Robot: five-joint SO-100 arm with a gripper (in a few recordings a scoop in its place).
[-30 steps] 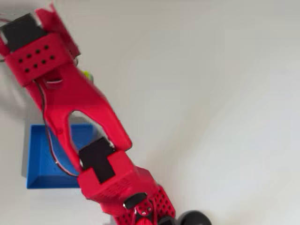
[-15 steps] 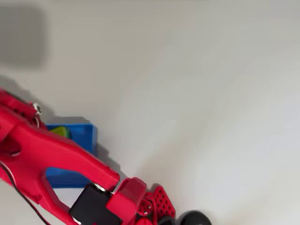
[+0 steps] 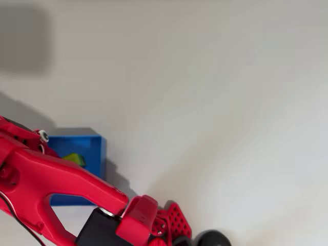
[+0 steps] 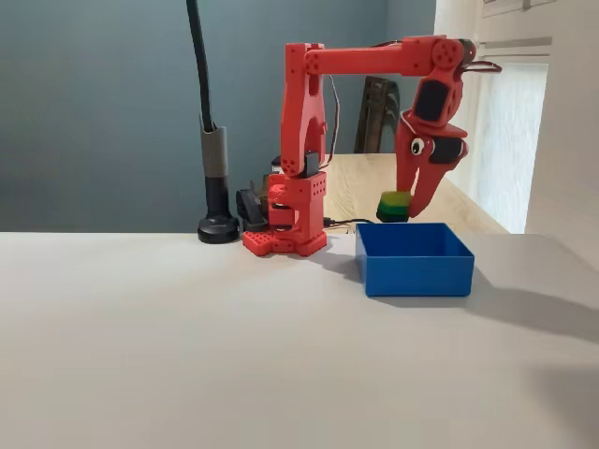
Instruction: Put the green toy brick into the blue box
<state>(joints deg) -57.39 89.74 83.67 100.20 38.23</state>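
toy brick (image 4: 394, 205) held in the tool (image 4: 404, 211), just above the box (image 4: 416, 258), arm base (image 4: 285, 227) to its left

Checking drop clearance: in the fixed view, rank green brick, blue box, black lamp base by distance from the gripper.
1. green toy brick: held in the gripper fingers.
2. blue box: just below.
3. black lamp base: far left, past the arm's base.
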